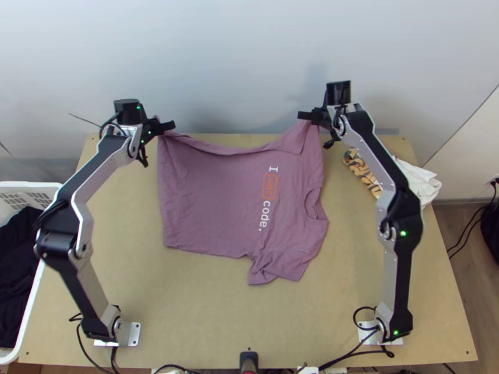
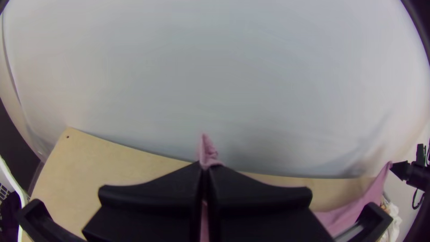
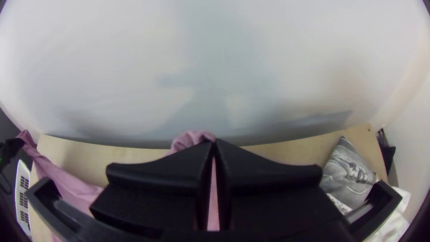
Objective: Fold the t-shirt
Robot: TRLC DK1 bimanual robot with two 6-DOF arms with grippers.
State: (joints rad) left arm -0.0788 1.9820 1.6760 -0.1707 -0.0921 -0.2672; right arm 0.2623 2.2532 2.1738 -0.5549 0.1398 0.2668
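Black-fingered left gripper [image 2: 205, 169] and right gripper [image 3: 214, 142], mine, clenched on the raised far edge of a printed mauve fabric t-shirt [image 1: 212, 193], otherwise on the light wooden table [image 1: 199, 311]; probably light, limp, best held at both ends.

A raised fold of the mauve t-shirt [image 3: 192, 137] is pinched between the wide black fingers of the right gripper [image 1: 307, 116], and another part is held farther off by the left gripper [image 1: 166, 126]. Beyond the light wooden table [image 3: 282, 153], shadows are cast on a pale wall [image 3: 125, 58]. A patterned cloth [image 3: 349, 172], a white cloth [image 3: 393, 226] and a slotted white basket [image 3: 22, 197] are also shown.
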